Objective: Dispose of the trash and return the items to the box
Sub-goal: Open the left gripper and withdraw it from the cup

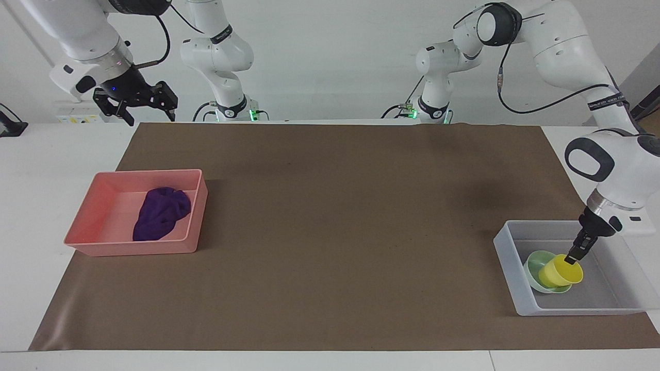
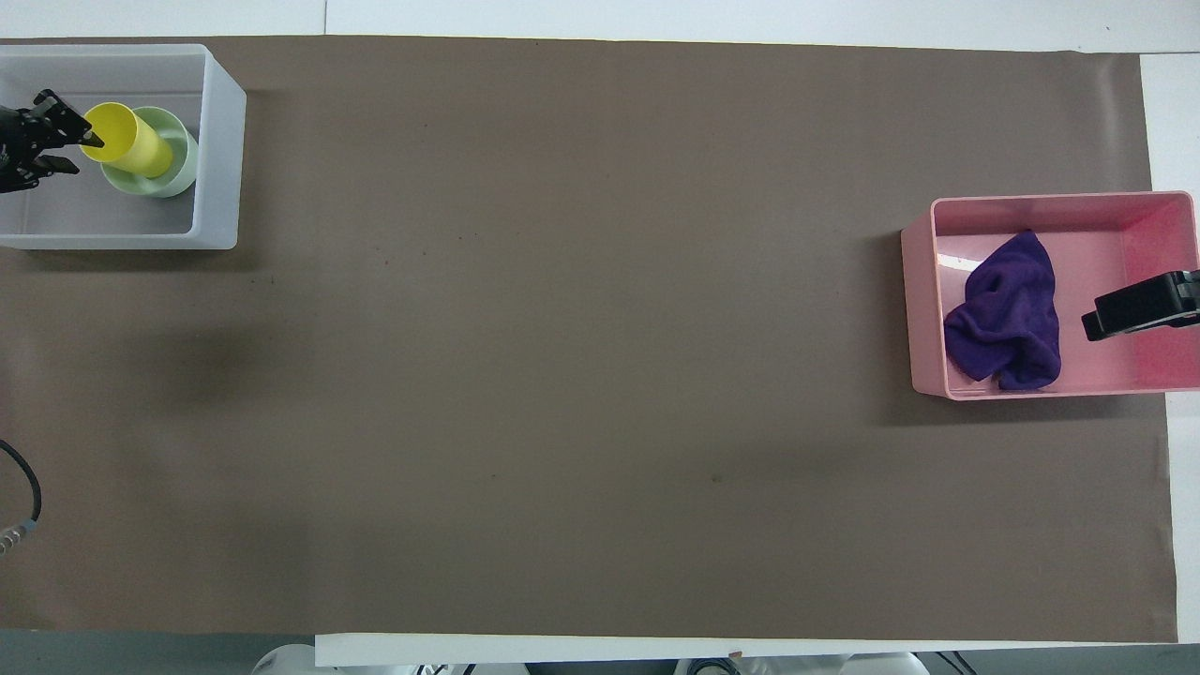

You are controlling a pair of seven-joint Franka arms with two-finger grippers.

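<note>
- the purple cloth (image 1: 161, 213) lay crumpled inside the pink bin (image 1: 82, 240) at the left of the facing frame, so i judged the trash part done.
- the mint bowl (image 1: 533, 258) already sat on the floor of the translucent box (image 1: 506, 253) at the lower right of the facing frame, which is the upper left corner of the overhead frame.
- my left gripper (image 1: 572, 256) reached down into that box, fingers opening at the rim of the yellow cup (image 1: 558, 272).
- the cup rested inside the bowl, so both items were within the box walls; what i judged left was only opening fully and lifting clear.
- the cup was tilted, not upright: its long axis leaned, the open mouth facing up and toward the right edge of the facing frame, the base down in the bowl.
- in the overhead frame the mouth pointed toward the left edge, where my fingers (image 2: 89, 138) met it.
- my right gripper (image 1: 138, 103) waited up in the air at the upper left of the facing frame, fingers spread and holding nothing.
</note>
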